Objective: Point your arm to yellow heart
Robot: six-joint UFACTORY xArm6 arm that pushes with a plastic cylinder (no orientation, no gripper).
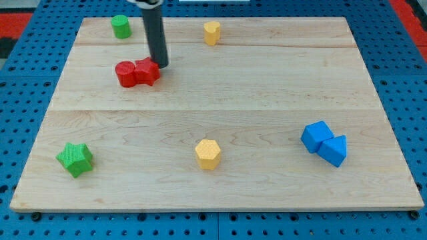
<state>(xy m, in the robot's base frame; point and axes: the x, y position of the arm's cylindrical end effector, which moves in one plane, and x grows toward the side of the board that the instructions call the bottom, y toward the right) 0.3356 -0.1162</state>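
Note:
A small yellow block [211, 32], which looks like the heart, stands near the view's top, right of centre-left. A second yellow block [208, 154], hexagon-like, stands near the view's bottom centre. My tip [161, 66] is down on the board at the upper left, touching the right side of a red block [147, 71]. The tip is well to the left of and below the upper yellow block, and far above the lower one.
Another red block [126, 74] touches the first on its left. A green cylinder [121, 27] stands at the top left, a green star [75, 159] at the bottom left. Two blue blocks [315, 136] [333, 151] touch at the lower right. The wooden board [267, 87] lies on a blue pegboard.

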